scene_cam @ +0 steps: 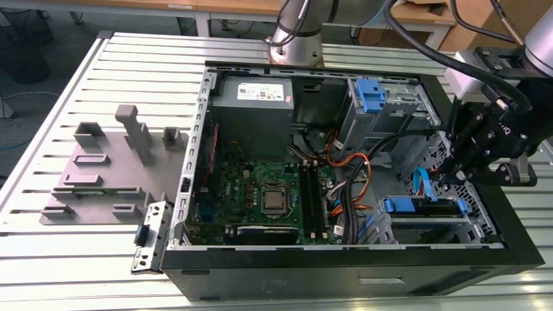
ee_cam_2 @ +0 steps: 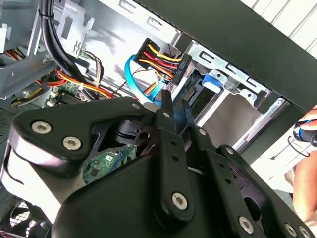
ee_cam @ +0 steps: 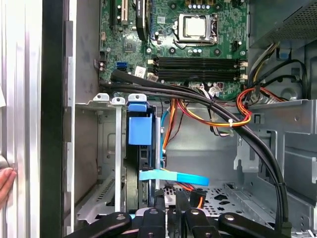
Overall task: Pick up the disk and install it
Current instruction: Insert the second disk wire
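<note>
The disk (scene_cam: 421, 207) sits in the lower drive bay at the front corner of the open computer case (scene_cam: 346, 278), on the exterior view's right, with blue rails at its ends. In the first wrist view the disk (ee_cam: 141, 131) stands edge-on in the bay, its blue tab toward the motherboard. A blue flat cable (ee_cam: 173, 176) and a power connector (ee_cam_2: 166, 62) with yellow, red and black wires lie at its end. My gripper (scene_cam: 469, 173) hangs inside the case just beside the disk. It is slightly open, with nothing seen between the fingertips (ee_cam_2: 166, 105).
A grey power supply (scene_cam: 253, 97) and the motherboard (scene_cam: 259, 194) fill the case's left. A bare blue bracket (scene_cam: 370, 96) sits in the upper cage. Black cable bundles (ee_cam: 198, 96) cross near the bay. A grey fixture plate (scene_cam: 103, 175) lies outside. A person's hand (ee_cam_2: 304, 163) rests by the case.
</note>
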Tool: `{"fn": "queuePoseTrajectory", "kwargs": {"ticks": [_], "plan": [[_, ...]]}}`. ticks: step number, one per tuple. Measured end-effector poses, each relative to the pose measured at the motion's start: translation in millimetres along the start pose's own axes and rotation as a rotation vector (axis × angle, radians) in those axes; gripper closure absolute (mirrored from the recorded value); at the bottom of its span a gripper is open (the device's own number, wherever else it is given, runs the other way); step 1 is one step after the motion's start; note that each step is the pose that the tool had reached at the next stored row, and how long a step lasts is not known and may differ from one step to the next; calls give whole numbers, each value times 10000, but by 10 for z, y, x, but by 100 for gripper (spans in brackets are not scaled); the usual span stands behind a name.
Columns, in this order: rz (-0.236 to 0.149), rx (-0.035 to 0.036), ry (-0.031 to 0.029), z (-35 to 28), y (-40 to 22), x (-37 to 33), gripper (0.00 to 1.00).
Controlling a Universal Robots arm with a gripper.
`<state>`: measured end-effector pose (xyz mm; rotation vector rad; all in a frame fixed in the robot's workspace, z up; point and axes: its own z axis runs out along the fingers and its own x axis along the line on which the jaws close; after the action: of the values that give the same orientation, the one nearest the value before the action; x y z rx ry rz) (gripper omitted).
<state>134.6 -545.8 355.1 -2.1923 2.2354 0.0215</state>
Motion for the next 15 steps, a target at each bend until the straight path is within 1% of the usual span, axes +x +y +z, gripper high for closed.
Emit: {"fn": "queuePoseTrajectory", "kwargs": {"ticks": [3, 5, 7, 15], "plan": [[0, 0, -12, 5, 0, -6, 76], [0, 0, -10, 10, -1, -24, 76], [-2, 0, -11, 15, -9, -42, 76], [0, 0, -12, 24, -41, -76, 76]]}}
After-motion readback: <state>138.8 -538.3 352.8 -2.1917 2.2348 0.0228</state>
